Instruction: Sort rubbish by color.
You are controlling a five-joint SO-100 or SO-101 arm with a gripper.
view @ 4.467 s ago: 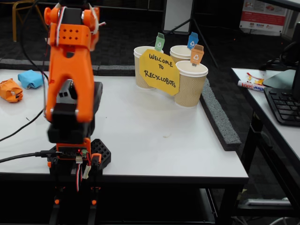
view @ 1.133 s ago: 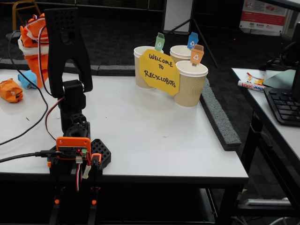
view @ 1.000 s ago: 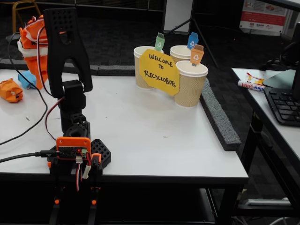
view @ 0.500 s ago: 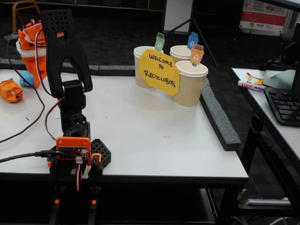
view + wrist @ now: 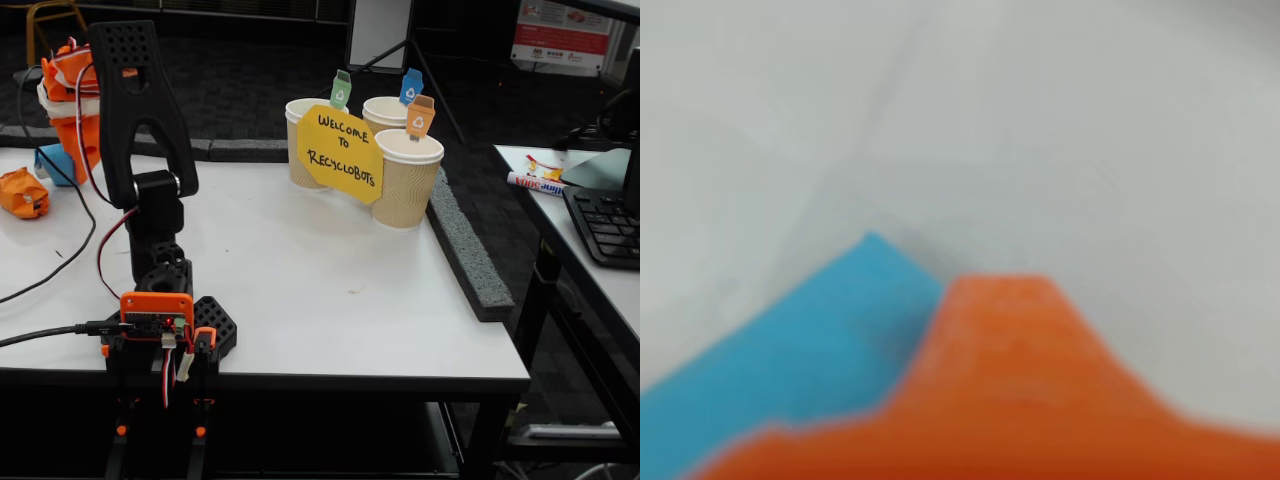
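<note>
Item: my arm, black, reaching out toward far left from base at table's front-left edge in fixed view. My gripper: orange, far left, holding blue piece; wrist view blurry, blue piece touching orange finger. Three paper cups w/ coloured tags, far side, behind yellow sign.

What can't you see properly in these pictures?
- Gripper: in the fixed view the black arm hides most of it, so open or shut is unclear.
- Wrist view: all blurred; the blue thing can't be identified.
- Cups: their insides are hidden by their rims.
</note>
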